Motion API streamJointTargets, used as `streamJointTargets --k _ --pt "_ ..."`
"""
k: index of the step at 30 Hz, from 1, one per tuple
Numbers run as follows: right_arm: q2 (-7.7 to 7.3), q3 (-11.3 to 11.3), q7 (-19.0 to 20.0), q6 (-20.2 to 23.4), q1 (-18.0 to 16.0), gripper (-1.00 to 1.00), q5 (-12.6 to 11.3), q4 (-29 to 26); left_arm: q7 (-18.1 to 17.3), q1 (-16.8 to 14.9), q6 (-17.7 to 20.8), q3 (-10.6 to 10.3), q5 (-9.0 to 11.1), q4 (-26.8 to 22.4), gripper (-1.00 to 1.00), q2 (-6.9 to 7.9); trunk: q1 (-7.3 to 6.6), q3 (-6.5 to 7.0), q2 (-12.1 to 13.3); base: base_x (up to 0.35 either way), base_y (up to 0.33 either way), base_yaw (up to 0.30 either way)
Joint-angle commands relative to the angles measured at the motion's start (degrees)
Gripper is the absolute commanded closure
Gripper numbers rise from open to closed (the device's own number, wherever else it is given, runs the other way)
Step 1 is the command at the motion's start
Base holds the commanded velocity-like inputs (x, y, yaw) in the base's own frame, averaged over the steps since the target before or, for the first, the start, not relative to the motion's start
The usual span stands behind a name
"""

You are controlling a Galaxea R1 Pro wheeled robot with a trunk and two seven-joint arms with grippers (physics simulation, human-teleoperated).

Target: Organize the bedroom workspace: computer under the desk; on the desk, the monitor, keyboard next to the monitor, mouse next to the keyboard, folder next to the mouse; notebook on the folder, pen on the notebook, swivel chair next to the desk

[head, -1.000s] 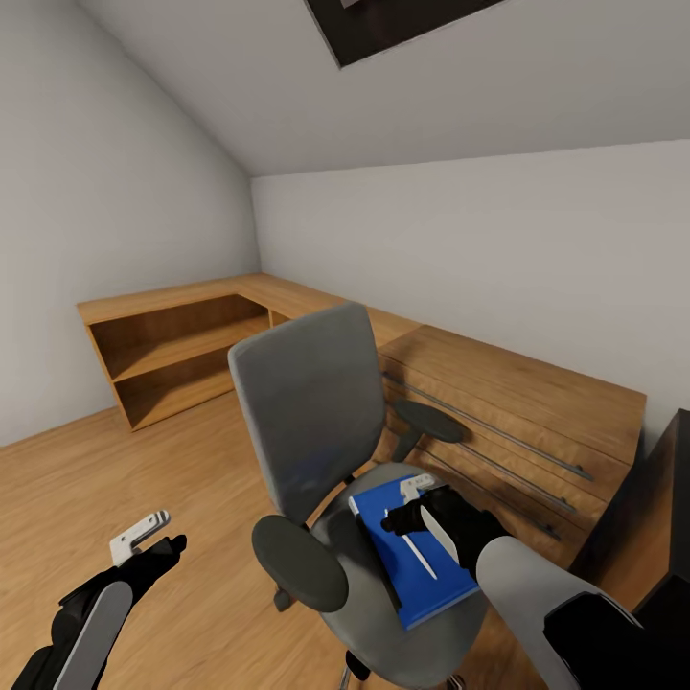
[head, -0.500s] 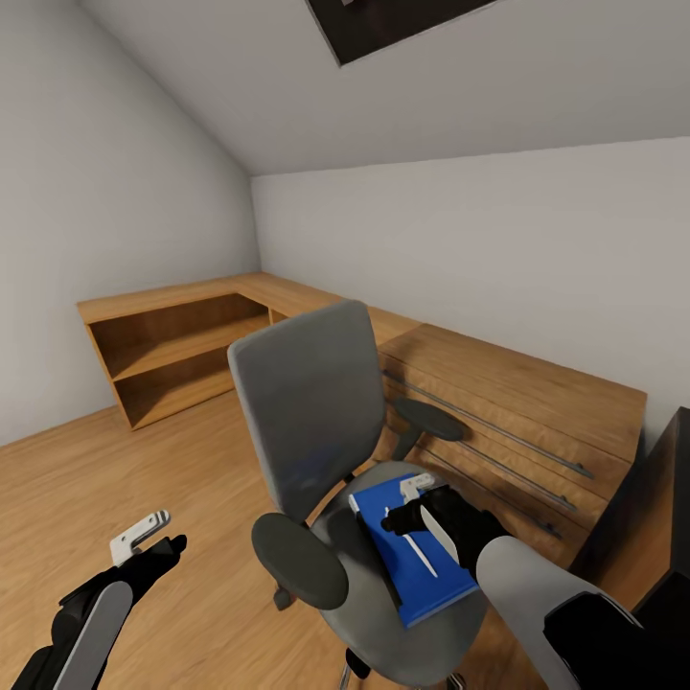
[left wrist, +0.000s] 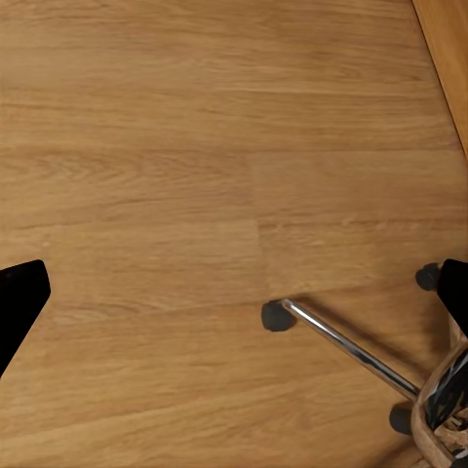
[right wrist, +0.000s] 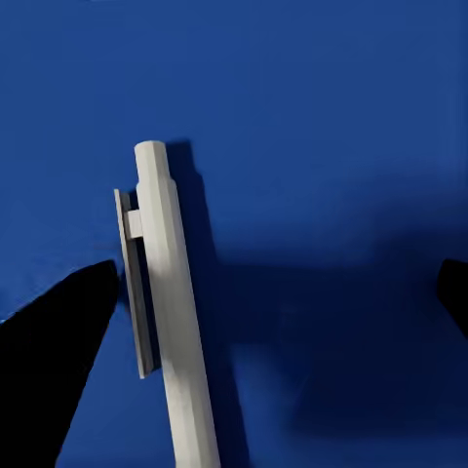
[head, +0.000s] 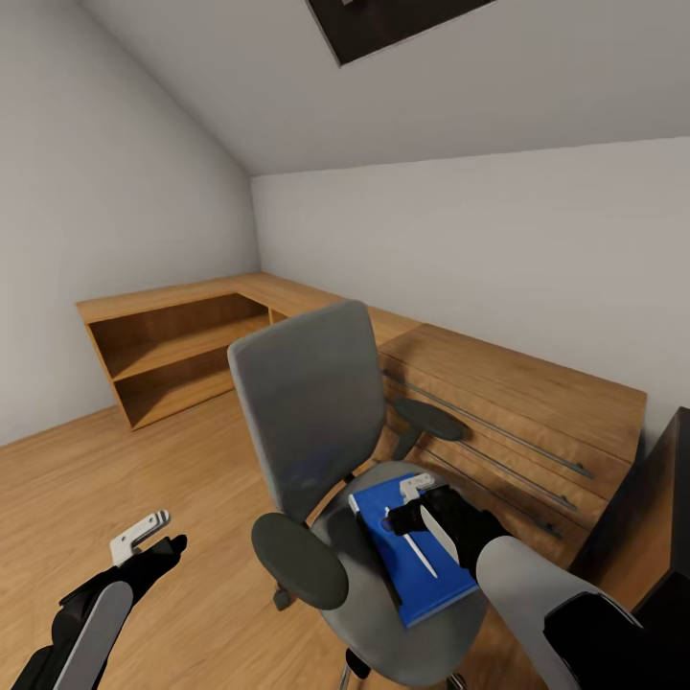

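The grey swivel chair point(head: 307, 402) stands in the middle of the room, and a blue flat folder or notebook point(head: 412, 561) lies on its seat; I cannot tell which. On that blue cover point(right wrist: 322, 127) rests a white pen point(head: 419, 556). My right gripper point(head: 417, 508) hovers just above it, open. In the right wrist view the pen point(right wrist: 175, 312) lies close to one dark fingertip point(right wrist: 58, 361), with the gripper point(right wrist: 253, 322) spread wide around it. My left gripper point(head: 144, 541) hangs open over the wooden floor, left of the chair, and holds nothing point(left wrist: 234, 297).
A low wooden unit with drawers point(head: 517, 402) runs along the back wall behind the chair, joining open shelves point(head: 172, 345) in the corner. A dark piece of furniture point(head: 661, 498) stands at the right edge. The chair's chrome leg and casters point(left wrist: 341, 341) lie near my left gripper.
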Motion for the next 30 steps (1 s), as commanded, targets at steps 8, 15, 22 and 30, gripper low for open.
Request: streamJointTargets --k 8,15,22,30 --pt "-0.05 0.4 -0.1 0.3 0.0 1.0 -0.8 -0.1 0.5 0.0 0.1 0.0 0.6 -0.1 -1.0 0.01 -0.01 -0.06 0.0 0.0 0.0 0.0" --pt "-0.05 0.4 0.0 0.3 0.0 1.0 -0.8 -0.1 0.5 0.0 0.1 0.0 0.6 -0.1 -1.0 0.03 -0.01 -0.06 0.0 0.0 0.0 0.0" --pt "-0.05 0.3 0.0 0.3 0.0 1.0 -0.8 -0.1 0.5 0.0 0.1 0.0 0.6 -0.1 -1.0 0.0 -0.01 -0.06 0.0 0.0 0.0 0.0" --pt "-0.05 0.3 0.0 0.4 0.0 1.0 -0.9 -0.1 0.5 0.0 0.1 0.0 0.6 -0.1 -1.0 -0.02 -0.01 -0.06 0.0 0.0 0.0 0.0"
